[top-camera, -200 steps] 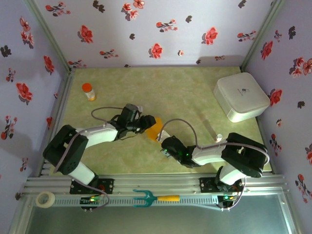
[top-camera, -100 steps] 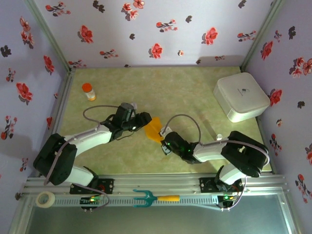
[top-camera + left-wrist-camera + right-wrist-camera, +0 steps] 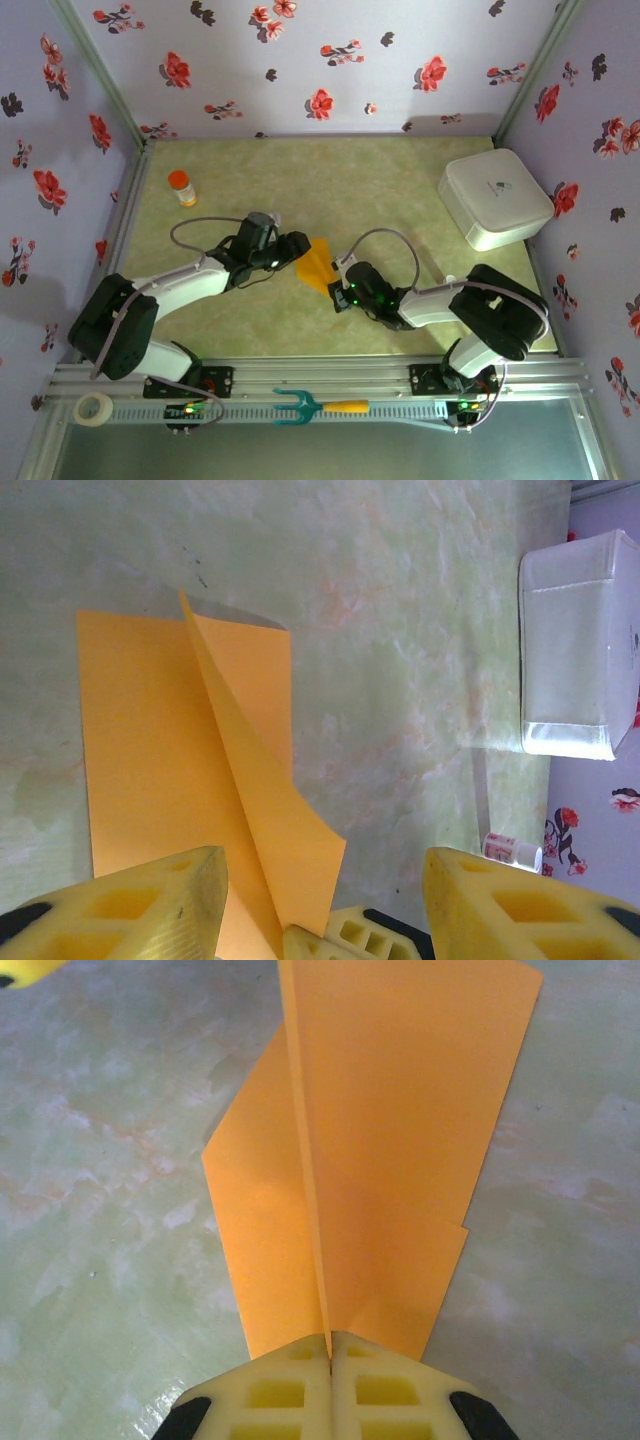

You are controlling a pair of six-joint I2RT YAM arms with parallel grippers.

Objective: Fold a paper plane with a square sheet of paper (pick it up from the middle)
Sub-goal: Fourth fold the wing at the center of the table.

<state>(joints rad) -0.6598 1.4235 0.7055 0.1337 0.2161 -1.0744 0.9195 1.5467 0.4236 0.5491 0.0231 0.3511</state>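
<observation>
Creased orange-yellow paper sheet [image 3: 400, 1140] pinched at crease by right claw [image 3: 328, 1345], likely anchored for folding; left claw [image 3: 325, 905] half-wide, empty, paper just ahead.

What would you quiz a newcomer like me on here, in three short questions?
1. True or false: the right pincer is shut on the thin orange-yellow creased paper sheet.
2. The left pincer is: A) open; B) shut on the paper; C) shut on nothing.
3. Fill in: seen from above, the small orange-capped bottle stands near the far ____ corner of the pale green table.
Key: 1 true; 2 A; 3 left.
</observation>
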